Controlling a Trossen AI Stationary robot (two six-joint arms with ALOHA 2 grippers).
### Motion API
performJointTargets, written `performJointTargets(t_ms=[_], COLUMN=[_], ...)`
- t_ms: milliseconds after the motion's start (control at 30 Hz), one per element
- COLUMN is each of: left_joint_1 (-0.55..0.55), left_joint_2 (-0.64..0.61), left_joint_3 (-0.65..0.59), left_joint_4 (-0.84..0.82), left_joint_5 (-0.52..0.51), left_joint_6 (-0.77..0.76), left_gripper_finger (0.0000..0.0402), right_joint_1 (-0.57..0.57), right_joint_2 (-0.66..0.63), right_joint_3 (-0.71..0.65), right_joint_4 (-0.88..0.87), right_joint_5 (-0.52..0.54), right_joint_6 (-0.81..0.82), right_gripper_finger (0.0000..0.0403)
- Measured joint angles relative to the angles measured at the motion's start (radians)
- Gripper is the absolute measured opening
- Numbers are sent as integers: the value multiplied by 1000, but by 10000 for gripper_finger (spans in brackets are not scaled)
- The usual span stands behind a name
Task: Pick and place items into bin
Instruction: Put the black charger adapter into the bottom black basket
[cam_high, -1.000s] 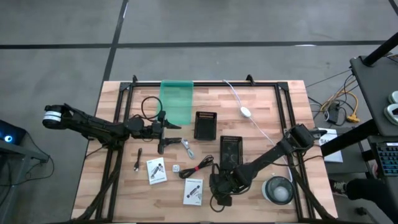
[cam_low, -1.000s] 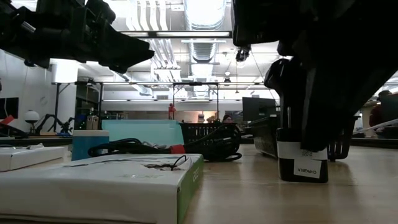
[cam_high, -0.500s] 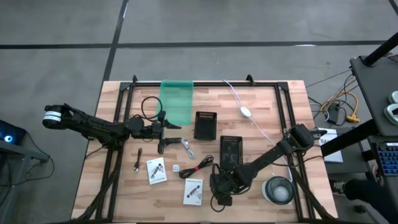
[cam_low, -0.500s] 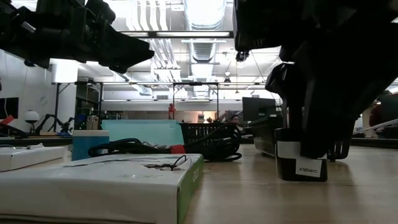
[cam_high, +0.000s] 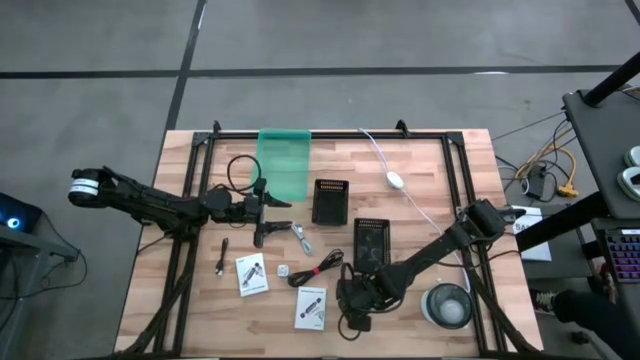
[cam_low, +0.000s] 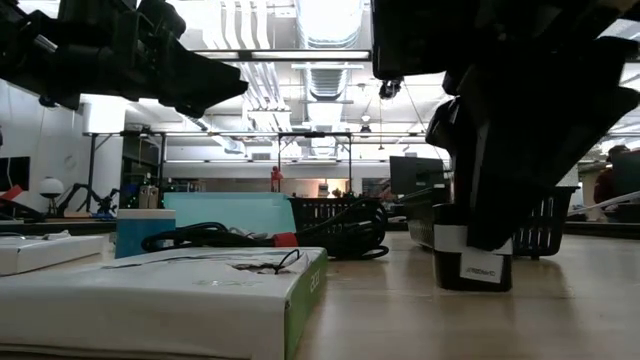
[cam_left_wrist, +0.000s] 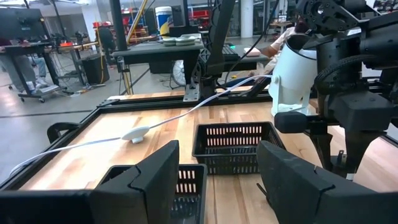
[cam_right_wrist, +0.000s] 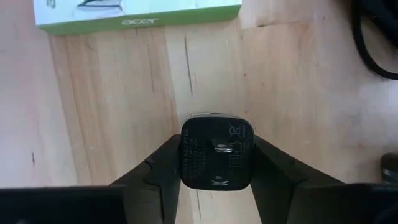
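Note:
A small black cube (cam_right_wrist: 217, 152) with a white label (cam_low: 472, 270) stands on the table near its front edge. My right gripper (cam_high: 353, 318) comes down on it and is shut on it. My left gripper (cam_high: 283, 214) hovers open at the table's left middle, pointing level toward the black baskets (cam_left_wrist: 235, 146). Loose on the wood lie two white packets (cam_high: 251, 274) (cam_high: 311, 308), a red-black coiled cable (cam_high: 240, 170), a thin black stick (cam_high: 222, 256), a tiny white cube (cam_high: 283, 270) and a silvery piece (cam_high: 300, 238). My right gripper pinches the black cube by two opposite side faces (cam_right_wrist: 184, 155) between its two fingers. The fingers come from above, pointing steeply down. The cube's bottom (cam_low: 472, 286) rests on the table and it stands nearly upright.
Two black mesh baskets (cam_high: 330, 200) (cam_high: 372, 240) stand mid-table, with a green bin (cam_high: 284, 160) at the far edge. A white oval on a cord (cam_high: 395, 180) lies far right. A round white container (cam_high: 447, 305) sits near right. A black frame rims the table.
My right gripper has closed its fingers onto the black cube while staying in place. The cube has slid a little along the table, still standing on its bottom.

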Motion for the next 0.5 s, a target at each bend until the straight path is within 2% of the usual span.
performJointTargets(t_ms=[200,500], left_joint_1=[0,0], left_joint_2=[0,0], left_joint_3=[0,0], left_joint_4=[0,4], left_joint_5=[0,0], left_joint_6=[0,1], left_gripper_finger=[201,201], right_joint_1=[-3,-2], right_joint_2=[0,-29], right_joint_3=[27,74], right_joint_4=[-3,-34], right_joint_5=[71,262], right_joint_6=[43,44], right_gripper_finger=[136,136])
